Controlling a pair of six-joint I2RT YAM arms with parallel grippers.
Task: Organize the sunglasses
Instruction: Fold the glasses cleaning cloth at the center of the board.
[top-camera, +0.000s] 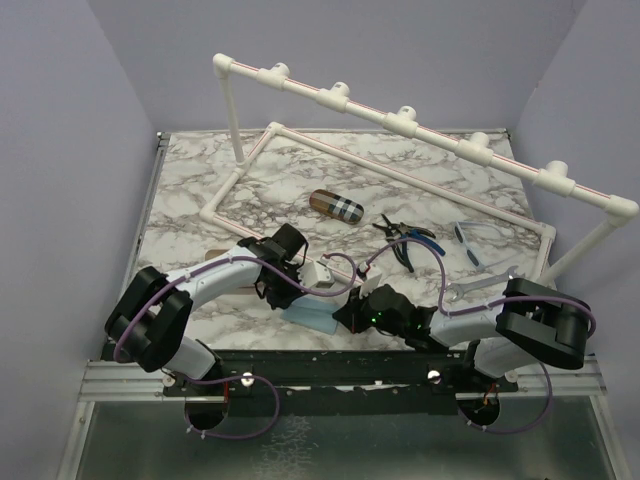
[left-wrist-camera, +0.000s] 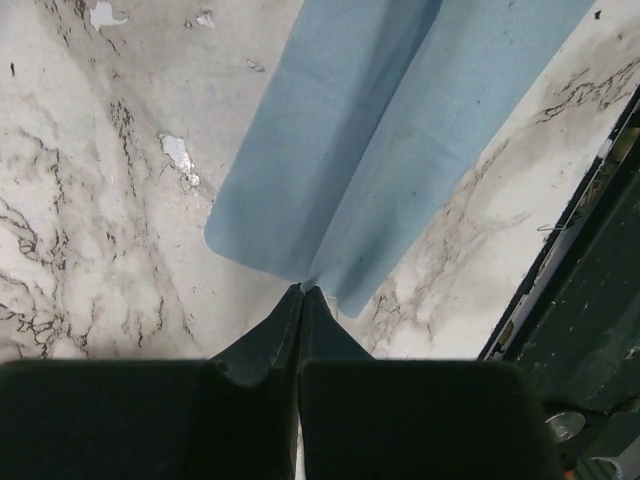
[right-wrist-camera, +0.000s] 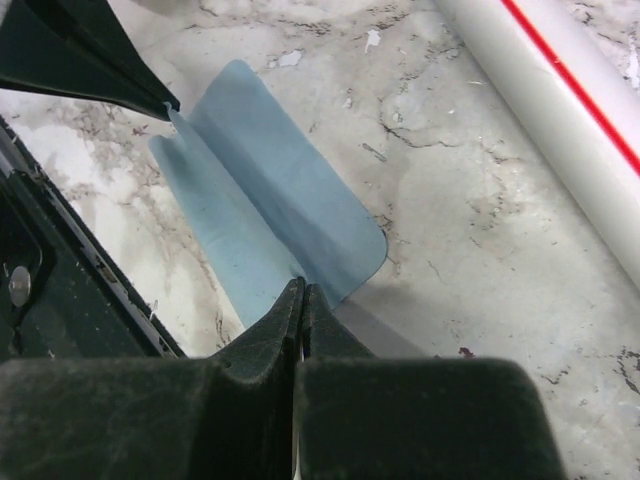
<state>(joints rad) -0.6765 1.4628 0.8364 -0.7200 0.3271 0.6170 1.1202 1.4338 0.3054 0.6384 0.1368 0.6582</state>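
A soft, matte blue cloth (left-wrist-camera: 370, 130), round-cornered and creased lengthwise, is pinched at opposite ends by the left gripper (left-wrist-camera: 302, 292) and the right gripper (right-wrist-camera: 302, 290). Both pincers are closed on it at 6 o'clock of the marble-veined table (top-camera: 200, 190). The blue-framed sunglasses (top-camera: 470, 240), with pale clear lenses, lie at 3 o'clock of the pliers (top-camera: 405, 240), near them.

Two white-and-black arms (top-camera: 215, 273) with looping purple cables (top-camera: 125, 320) and dark tapered fingers (left-wrist-camera: 265, 338)
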